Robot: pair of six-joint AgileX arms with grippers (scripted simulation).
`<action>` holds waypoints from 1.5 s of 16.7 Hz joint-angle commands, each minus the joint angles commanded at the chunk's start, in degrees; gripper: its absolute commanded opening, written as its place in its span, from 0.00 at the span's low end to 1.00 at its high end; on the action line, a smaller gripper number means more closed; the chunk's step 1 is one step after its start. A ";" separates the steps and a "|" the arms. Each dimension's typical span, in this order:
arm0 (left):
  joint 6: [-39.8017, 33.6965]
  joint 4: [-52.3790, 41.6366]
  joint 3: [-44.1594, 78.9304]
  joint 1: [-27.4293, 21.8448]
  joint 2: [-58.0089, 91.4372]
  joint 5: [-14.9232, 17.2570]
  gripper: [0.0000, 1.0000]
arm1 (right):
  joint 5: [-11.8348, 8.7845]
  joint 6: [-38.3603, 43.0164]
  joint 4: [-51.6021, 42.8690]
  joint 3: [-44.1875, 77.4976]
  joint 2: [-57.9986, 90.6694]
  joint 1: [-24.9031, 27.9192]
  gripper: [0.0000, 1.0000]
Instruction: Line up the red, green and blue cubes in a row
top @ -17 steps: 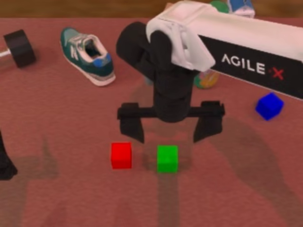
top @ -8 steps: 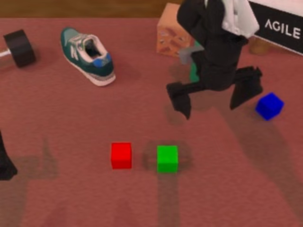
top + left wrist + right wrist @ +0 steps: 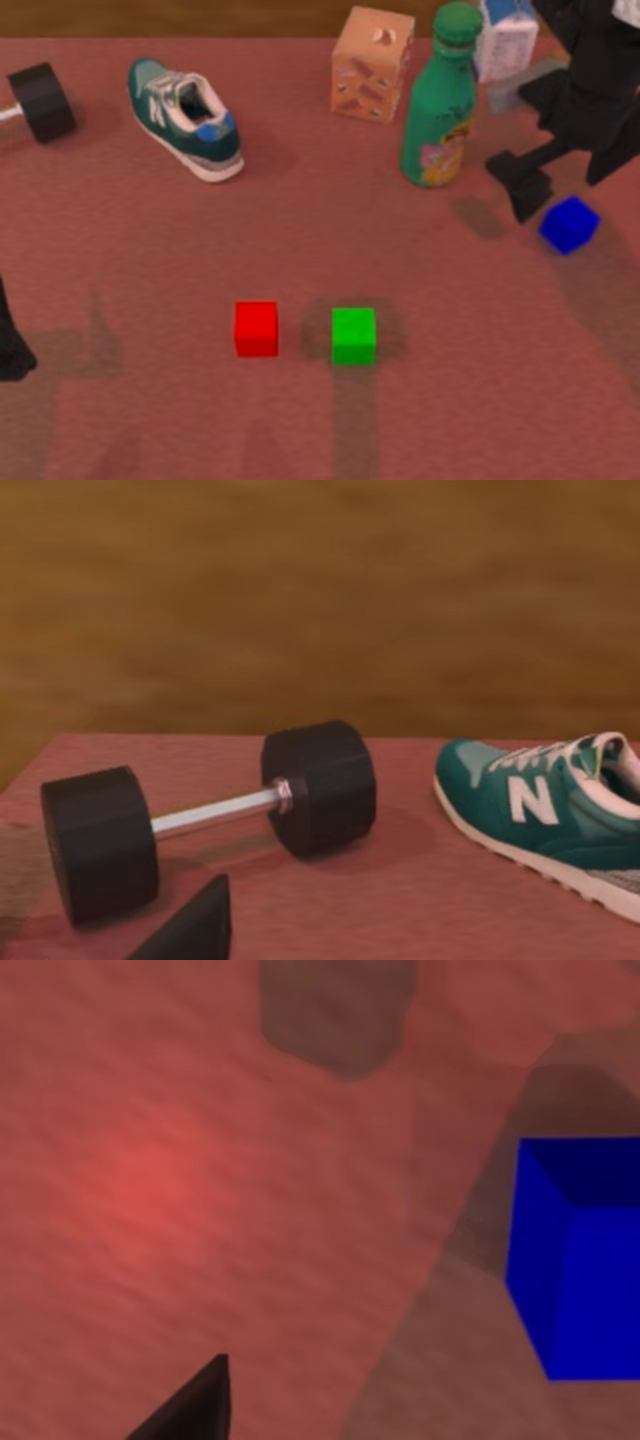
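- While the red-brown surface [image 3: 150, 250] carried everything, only its right side showed any work under way.
- Above that right edge stood the right arm [image 3: 600, 60], its end effector [image 3: 585, 190] poised just beside the blue cube, with one dark finger [image 3: 525, 190] near the cube's left and the other running off the top view's edge; the fingers looked spread, with nothing between them, which I judge to be an approach to a pick.
- At the left edge the left arm [image 3: 10, 345] sat parked (its wrist camera faced the dumbbell and the shoe), and whether its end effector was spread or pressed together I could not tell.
- Along the far side stood clutter that plays no part in the row: a green bottle [image 3: 440, 100] upright with its cap on, contents hidden; a peach patterned box [image 3: 370, 65] closed on every visible face; a white carton [image 3: 505, 40] partly hidden behind the arm.
- Further left lay a teal shoe [image 3: 185, 115], open and with nothing seen inside, and a black dumbbell [image 3: 40, 100].
- Near the front middle the red cube [image 3: 256, 328] and the green cube [image 3: 353, 335] sat side by side with a gap, apparently already forming the row.
- Well apart to the right, the blue cube [image 3: 569, 224] rested turned askew on the surface, so it is probably the last piece to go beside the green one.
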 joint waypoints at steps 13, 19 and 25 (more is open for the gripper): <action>0.00 0.00 0.00 0.00 0.00 0.00 1.00 | -0.09 -5.18 6.94 -4.35 1.42 -3.39 1.00; 0.00 0.00 0.00 0.00 0.00 0.00 1.00 | -0.06 -5.20 17.89 -11.75 4.92 -3.42 1.00; 0.00 0.00 0.00 0.00 0.00 0.00 1.00 | -0.06 -5.20 17.97 -11.81 4.96 -3.43 0.85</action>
